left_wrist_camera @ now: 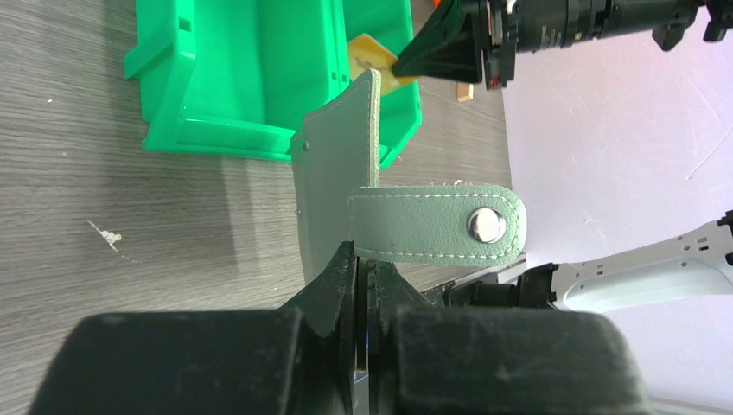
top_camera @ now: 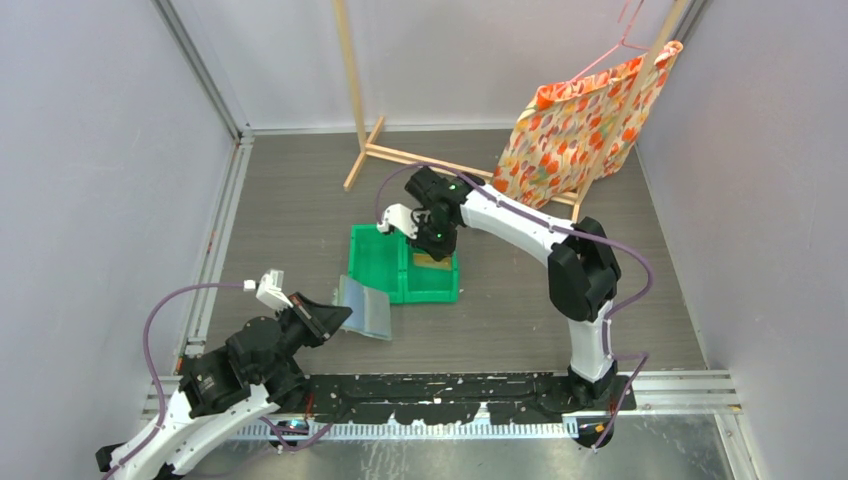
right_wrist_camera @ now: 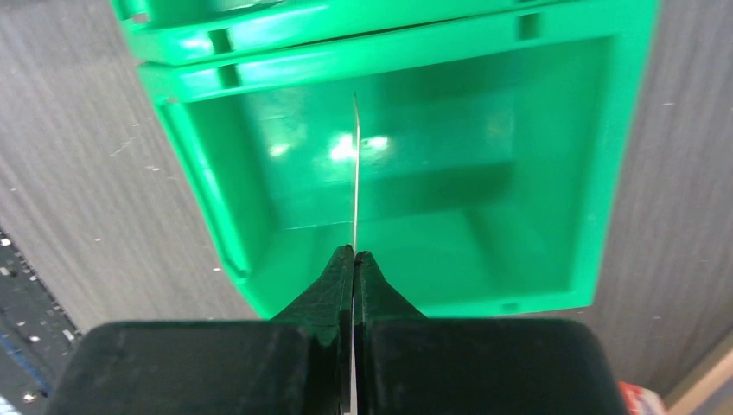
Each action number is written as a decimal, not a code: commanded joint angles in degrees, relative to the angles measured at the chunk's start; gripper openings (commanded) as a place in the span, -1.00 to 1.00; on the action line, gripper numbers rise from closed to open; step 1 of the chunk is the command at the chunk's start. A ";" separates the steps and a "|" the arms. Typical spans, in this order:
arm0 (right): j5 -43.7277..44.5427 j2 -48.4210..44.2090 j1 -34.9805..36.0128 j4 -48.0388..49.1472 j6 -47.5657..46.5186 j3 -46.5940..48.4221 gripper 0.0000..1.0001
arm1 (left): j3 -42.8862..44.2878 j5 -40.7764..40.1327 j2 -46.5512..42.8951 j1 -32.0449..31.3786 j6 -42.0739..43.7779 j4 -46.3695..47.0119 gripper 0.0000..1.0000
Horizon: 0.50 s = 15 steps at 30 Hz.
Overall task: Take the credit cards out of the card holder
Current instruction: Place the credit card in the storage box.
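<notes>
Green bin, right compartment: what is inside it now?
The green bin shows only bare floor there. The right gripper holds a credit card edge-on over it; the gripper body hides part of the back wall.

We are seeing a grey wood-grain worktop (top_camera: 300, 200) between pale lilac walls (top_camera: 90, 150). At the back a wooden rack (top_camera: 352, 90) is holding an orange-flowered cloth (top_camera: 575, 125).

This is a lab robot cell: plain pale walls (top_camera: 90, 150) close the grey table (top_camera: 290, 190) on 3 sides, and 2 robot arms (top_camera: 520, 228) are bolted to a black rail (top_camera: 450, 388) at its near edge.
</notes>
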 commanded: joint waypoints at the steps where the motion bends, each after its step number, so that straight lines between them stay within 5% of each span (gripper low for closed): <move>1: -0.94 2.48 -1.38 1.80 -5.31 4.25 -0.99 | 0.97 0.45 -0.49 0.12 0.81 2.41 -0.99; 15: -2.16 9.41 -3.64 0.50 -10.76 11.15 -0.99 | 1.19 0.66 -0.49 0.13 0.68 2.22 -0.99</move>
